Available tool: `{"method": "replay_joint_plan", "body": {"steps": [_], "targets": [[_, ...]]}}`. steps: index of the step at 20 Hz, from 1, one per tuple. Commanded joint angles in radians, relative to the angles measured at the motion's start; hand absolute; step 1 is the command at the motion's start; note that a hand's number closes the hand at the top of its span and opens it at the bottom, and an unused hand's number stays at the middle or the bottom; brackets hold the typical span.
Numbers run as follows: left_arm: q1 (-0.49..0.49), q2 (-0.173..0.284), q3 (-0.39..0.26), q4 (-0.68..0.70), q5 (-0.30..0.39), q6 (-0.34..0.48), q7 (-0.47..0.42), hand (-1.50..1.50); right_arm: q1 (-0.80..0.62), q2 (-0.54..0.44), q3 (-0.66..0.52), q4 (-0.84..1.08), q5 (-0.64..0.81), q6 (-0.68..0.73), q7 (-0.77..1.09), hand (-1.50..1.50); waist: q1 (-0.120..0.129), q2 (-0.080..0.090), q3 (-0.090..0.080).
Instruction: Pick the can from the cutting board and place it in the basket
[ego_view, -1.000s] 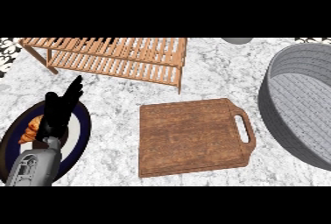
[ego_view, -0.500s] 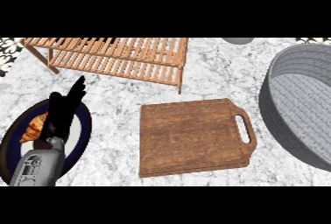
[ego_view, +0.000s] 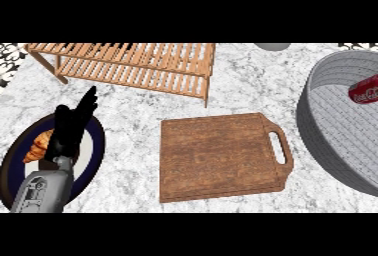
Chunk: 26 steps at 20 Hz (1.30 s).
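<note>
Since the earlier frame a red can (ego_view: 365, 90) had come into view inside the grey basket (ego_view: 325, 135) at the right edge; it was not seen there before. The left hand (ego_view: 70, 127) kept its place at lower left, fingers straight and released, raised over a dark plate (ego_view: 94, 150) bearing a croissant (ego_view: 38, 146). The right hand was out of frame. The can lay on its side, long axis tilted up toward the right, partly cut by the frame edge. The cutting board (ego_view: 221, 156) sat bare at centre, handle slot toward the basket. A wooden slatted rack (ego_view: 133, 64) stood at upper left, with open marble counter (ego_view: 133, 115) between rack and board.
</note>
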Motion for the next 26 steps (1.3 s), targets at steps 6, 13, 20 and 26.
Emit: {"method": "replay_joint_plan", "body": {"steps": [6, 13, 20, 26], "targets": [[-0.003, -0.027, -0.02, 0.007, -0.022, 0.015, -0.001, 0.0, 0.052, 0.064, -0.094, 0.006, -0.087, -0.177, -0.12, -1.5, -0.008, -0.002, 0.0], [-0.015, 0.019, 0.028, 0.011, 0.021, -0.029, 0.007, 0.0, 0.018, 0.025, -0.241, 0.07, -0.136, -0.35, -0.128, -1.5, -0.006, -0.001, 0.0], [0.057, -0.002, 0.018, -0.005, 0.005, -0.009, -0.041, 0.0, 0.121, -0.135, -0.448, 0.136, -0.285, -0.253, -0.12, -1.5, -0.015, -0.003, 0.0], [0.061, 0.002, 0.016, -0.041, 0.006, -0.016, -0.016, 0.0, 0.27, -0.312, -0.603, 0.34, -0.392, -0.102, -0.27, -1.5, -0.016, -0.002, 0.001]]}}
